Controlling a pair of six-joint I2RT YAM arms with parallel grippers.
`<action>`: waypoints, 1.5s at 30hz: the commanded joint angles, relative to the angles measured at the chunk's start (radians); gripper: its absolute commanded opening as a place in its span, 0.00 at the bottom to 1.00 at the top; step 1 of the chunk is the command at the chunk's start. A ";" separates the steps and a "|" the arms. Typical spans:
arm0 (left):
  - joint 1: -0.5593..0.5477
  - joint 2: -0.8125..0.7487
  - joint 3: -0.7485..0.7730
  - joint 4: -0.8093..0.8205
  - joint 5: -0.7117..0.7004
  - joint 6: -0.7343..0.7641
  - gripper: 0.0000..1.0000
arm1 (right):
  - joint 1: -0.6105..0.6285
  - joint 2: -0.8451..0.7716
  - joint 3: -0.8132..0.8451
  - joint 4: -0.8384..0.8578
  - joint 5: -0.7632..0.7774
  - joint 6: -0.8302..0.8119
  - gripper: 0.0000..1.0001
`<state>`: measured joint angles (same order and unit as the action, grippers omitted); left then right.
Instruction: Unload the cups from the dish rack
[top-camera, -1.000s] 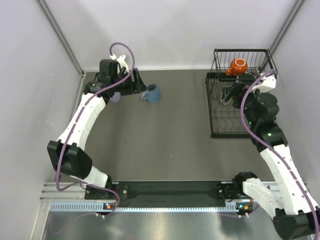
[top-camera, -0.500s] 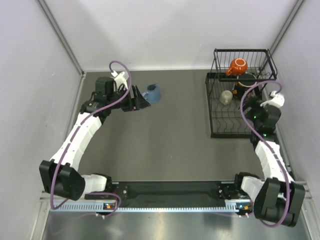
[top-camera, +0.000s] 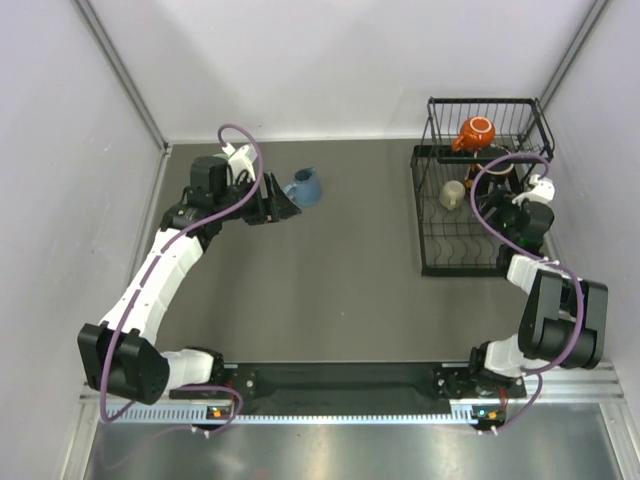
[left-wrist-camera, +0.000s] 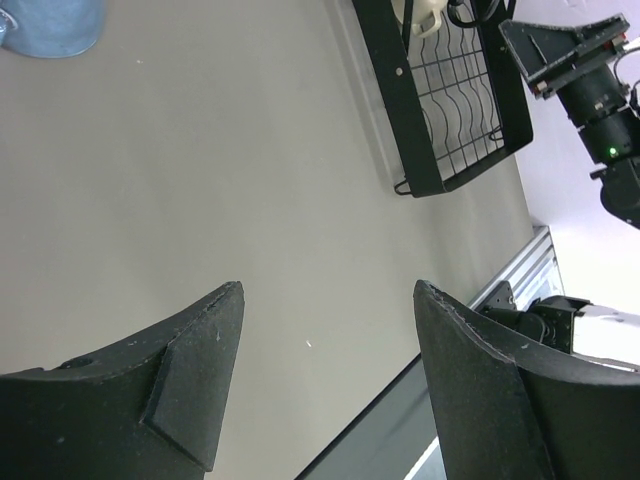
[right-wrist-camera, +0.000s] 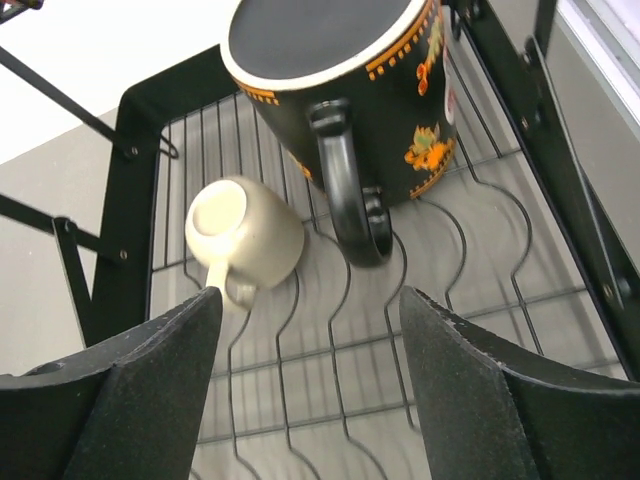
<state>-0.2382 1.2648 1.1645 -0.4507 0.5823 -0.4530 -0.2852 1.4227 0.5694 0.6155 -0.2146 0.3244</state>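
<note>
The black wire dish rack (top-camera: 432, 268) stands at the table's far right. An orange mug (top-camera: 476, 132) sits in its raised basket. On the lower tier a small beige mug (right-wrist-camera: 245, 235) stands upside down beside a black floral mug (right-wrist-camera: 340, 75), whose handle points toward my right gripper (right-wrist-camera: 310, 300). That gripper hangs open and empty over the wires, short of both mugs. A blue mug (top-camera: 305, 186) stands on the table at the far left. Just in front of it, my left gripper (top-camera: 283, 208) is open with nothing between its fingers (left-wrist-camera: 190, 350).
Grey walls close in the table on the left, back and right. In the left wrist view the rack's frame (left-wrist-camera: 400, 105) is at the upper right and the blue mug (left-wrist-camera: 50, 25) at the top left corner. A metal rail (top-camera: 340, 410) runs along the near edge.
My right arm has come down into the rack and folded toward the right wall, its jaws narrowing somewhat. My left gripper has moved off the blue mug, toward the front.
</note>
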 joint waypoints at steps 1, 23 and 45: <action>-0.004 -0.033 -0.009 0.050 -0.012 0.017 0.74 | -0.015 0.050 0.069 0.142 -0.057 0.001 0.71; -0.003 -0.024 -0.006 0.061 -0.002 0.014 0.74 | 0.126 -0.009 0.070 -0.073 0.054 0.116 0.61; -0.001 -0.033 0.012 0.049 -0.015 0.023 0.74 | 0.213 0.183 0.259 -0.181 0.084 -0.025 0.51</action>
<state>-0.2382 1.2648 1.1599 -0.4473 0.5663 -0.4461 -0.0814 1.5883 0.7723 0.4541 -0.1318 0.3237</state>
